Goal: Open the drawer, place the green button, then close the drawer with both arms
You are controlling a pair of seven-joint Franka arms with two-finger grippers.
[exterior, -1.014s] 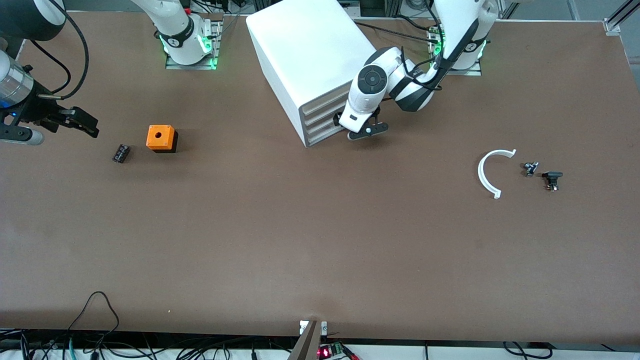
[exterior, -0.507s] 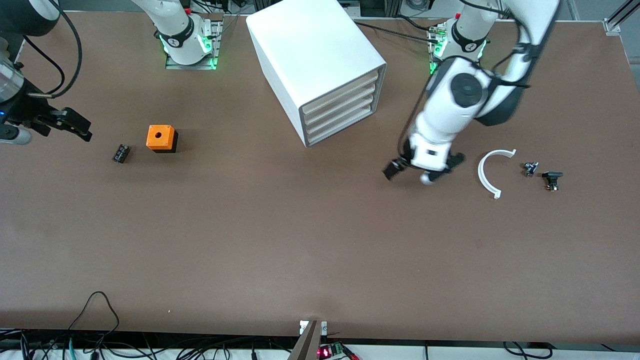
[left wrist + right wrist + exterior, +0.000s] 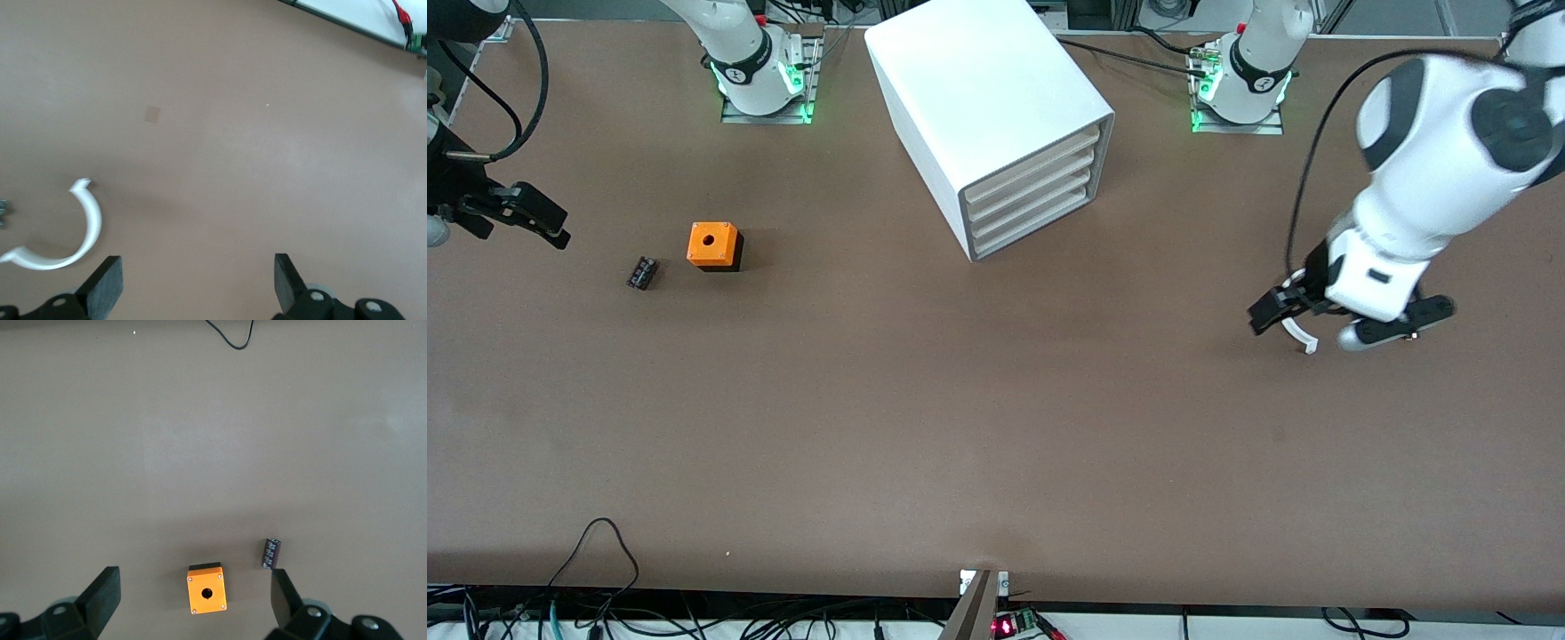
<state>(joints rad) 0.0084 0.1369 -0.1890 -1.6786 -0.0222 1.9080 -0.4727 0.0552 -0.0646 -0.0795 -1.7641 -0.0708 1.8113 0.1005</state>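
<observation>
The white cabinet (image 3: 978, 89) stands near the arms' bases, and all four of its drawers are pushed in. The drawer (image 3: 1032, 217) is the lowest one. My left gripper (image 3: 1347, 322) hangs open and empty over a white curved strip (image 3: 1303, 338) toward the left arm's end of the table. The left wrist view shows the left gripper (image 3: 197, 267) over bare table beside that strip (image 3: 87, 227). The button is hidden under the left hand. My right gripper (image 3: 503, 220) is open and empty at the right arm's end; in its wrist view the right gripper (image 3: 193, 579) frames the orange box.
An orange box with a hole (image 3: 713, 245) and a small black part (image 3: 641, 272) lie toward the right arm's end, also seen in the right wrist view as the box (image 3: 207, 592) and the part (image 3: 271, 553). Cables run along the table's front edge.
The left arm has swung away from the front of the cabinet's drawers, out toward its own end of the table, and now covers the small parts there. The right gripper has drifted slightly outward.
</observation>
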